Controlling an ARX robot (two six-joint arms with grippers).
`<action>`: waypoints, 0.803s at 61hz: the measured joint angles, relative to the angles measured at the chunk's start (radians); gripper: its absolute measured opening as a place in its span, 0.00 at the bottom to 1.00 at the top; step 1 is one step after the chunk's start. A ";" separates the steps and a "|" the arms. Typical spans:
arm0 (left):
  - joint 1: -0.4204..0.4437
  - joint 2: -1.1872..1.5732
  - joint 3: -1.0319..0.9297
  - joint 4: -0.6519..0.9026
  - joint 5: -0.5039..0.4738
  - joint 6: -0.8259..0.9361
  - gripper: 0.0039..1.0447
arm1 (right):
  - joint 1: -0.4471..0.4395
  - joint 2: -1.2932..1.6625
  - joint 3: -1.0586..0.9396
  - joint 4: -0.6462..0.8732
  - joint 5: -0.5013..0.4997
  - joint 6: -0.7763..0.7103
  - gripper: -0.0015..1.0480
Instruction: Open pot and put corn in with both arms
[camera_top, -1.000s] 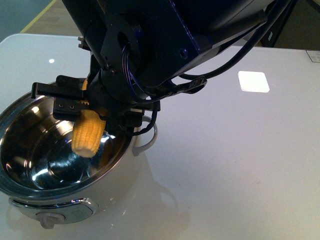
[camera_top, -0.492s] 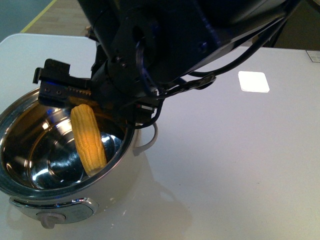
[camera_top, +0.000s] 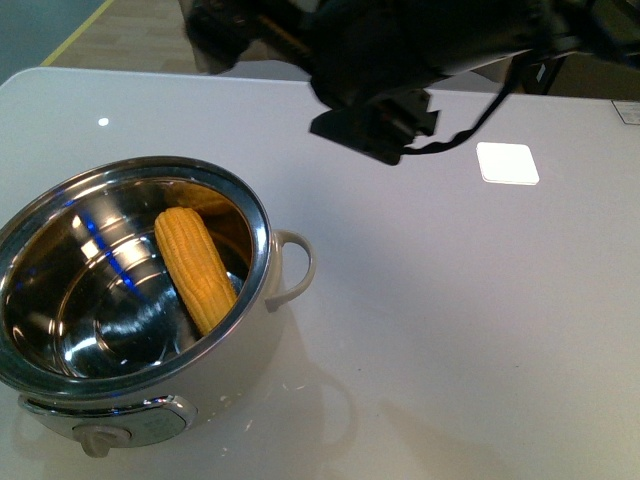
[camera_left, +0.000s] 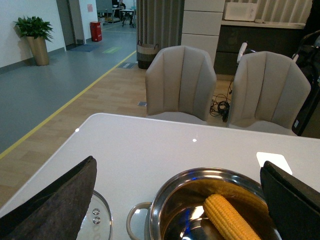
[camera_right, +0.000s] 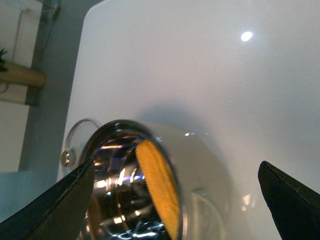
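The pot (camera_top: 262, 215) stands open at the front left of the white table, lid off. The corn (camera_top: 195, 268) lies inside it, leaning against the steel wall on the handle side. A blurred black arm (camera_top: 400, 60) hangs above the table beyond the pot. In the left wrist view my left gripper (camera_left: 178, 165) is open and empty short of the pot (camera_left: 162, 200) and the corn (camera_left: 230, 220). In the right wrist view my right gripper (camera_right: 176, 164) is open and empty over the table, beyond and right of the pot (camera_right: 179, 210), with the corn (camera_right: 157, 192) between its fingers' lines but far below.
The glass lid (camera_left: 100, 220) lies flat on the table beside the pot; its edge also shows in the right wrist view (camera_right: 75, 131). The pot's looped handle (camera_top: 293, 268) and front knob (camera_top: 100, 438) show. A white square (camera_top: 507, 162) lies at the far right. Chairs (camera_left: 182, 82) stand beyond the table.
The gripper that held the corn over the pot has let it go and risen up and away. The corn has dropped and lies inside the pot.
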 joint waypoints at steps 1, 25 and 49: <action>0.000 0.000 0.000 0.000 0.000 0.000 0.93 | -0.018 -0.020 -0.018 0.000 0.006 -0.013 0.91; 0.000 0.000 0.000 0.000 0.000 0.000 0.93 | -0.245 -0.459 -0.376 0.018 0.030 -0.324 0.91; 0.000 0.000 0.000 0.000 0.000 0.000 0.93 | -0.330 -1.033 -0.694 -0.149 0.038 -0.473 0.91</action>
